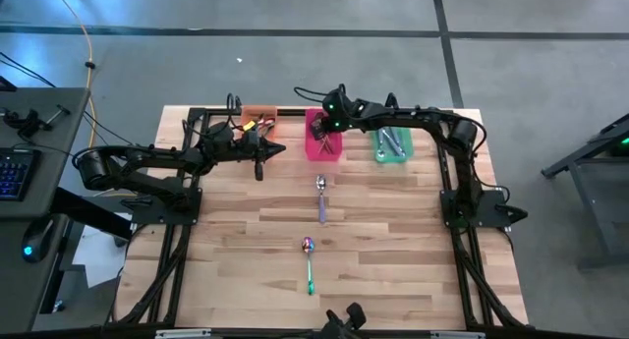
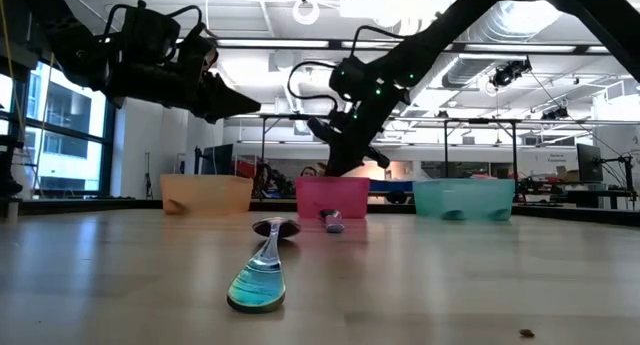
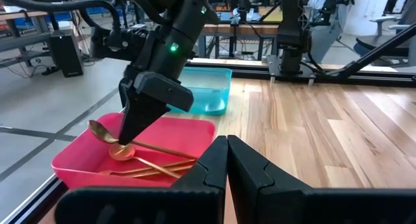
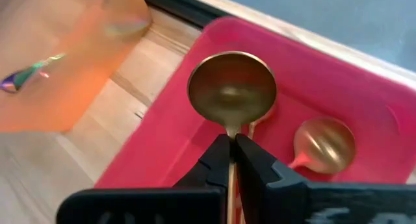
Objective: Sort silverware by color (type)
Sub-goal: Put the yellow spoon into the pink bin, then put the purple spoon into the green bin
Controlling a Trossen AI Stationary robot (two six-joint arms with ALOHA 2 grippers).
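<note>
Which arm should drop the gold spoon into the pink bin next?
Right. The right gripper is shut on the gold spoon, already over the pink bin. The left gripper is shut on nothing, beside the orange bin.

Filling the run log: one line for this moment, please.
right claw: shut on gold metal spoon, over pink plastic bin | left claw: shut, empty

The floor (image 1: 295, 74) is gray with dark lines. A big window (image 2: 50, 135) lets in daylight. White pipes (image 2: 500, 25) and lamps (image 2: 305, 10) hang overhead.
</note>
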